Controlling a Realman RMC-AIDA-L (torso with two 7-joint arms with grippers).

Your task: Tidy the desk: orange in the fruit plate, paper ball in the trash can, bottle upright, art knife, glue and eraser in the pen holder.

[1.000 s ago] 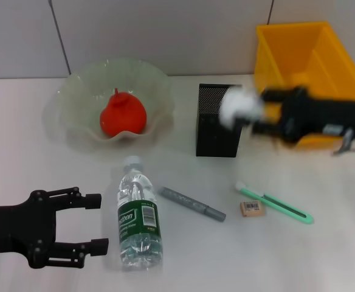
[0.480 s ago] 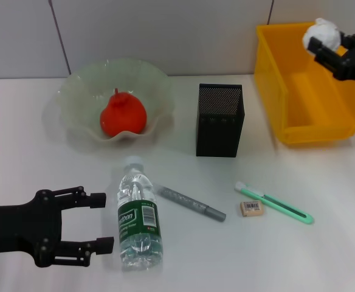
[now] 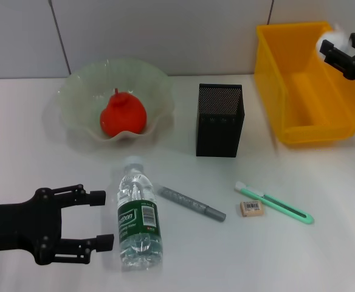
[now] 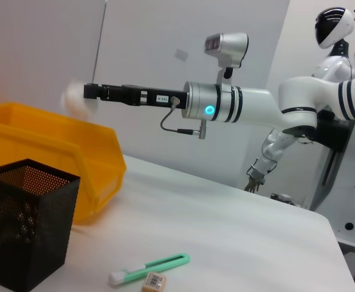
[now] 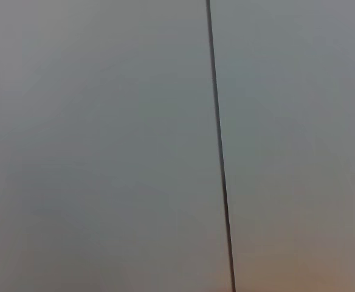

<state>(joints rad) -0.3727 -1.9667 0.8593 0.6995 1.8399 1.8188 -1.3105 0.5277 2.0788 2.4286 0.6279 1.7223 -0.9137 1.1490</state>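
Observation:
My right gripper (image 3: pixel 341 44) is over the yellow trash can (image 3: pixel 299 85) at the back right, opening to release the white paper ball (image 3: pixel 329 36). The left wrist view shows the same gripper (image 4: pixel 89 91) with the paper ball (image 4: pixel 73 100) at its tip, above the trash can (image 4: pixel 44 140). The orange (image 3: pixel 123 114) lies in the pale-green fruit plate (image 3: pixel 80 85). The bottle (image 3: pixel 139 214) lies on its side at the front, and my open left gripper (image 3: pixel 98 222) is just to its left. Right of it lie the grey glue stick (image 3: pixel 191 204), the eraser (image 3: pixel 251 208) and the green art knife (image 3: pixel 275 204). The black mesh pen holder (image 3: pixel 220 120) stands mid-table.
A grey panelled wall runs behind the white table. The right wrist view shows only that wall. Another white robot stands beyond the table's far side in the left wrist view.
My right gripper carried the paper ball from beside the pen holder up and right to above the trash can. The left gripper crept slightly toward the bottle.

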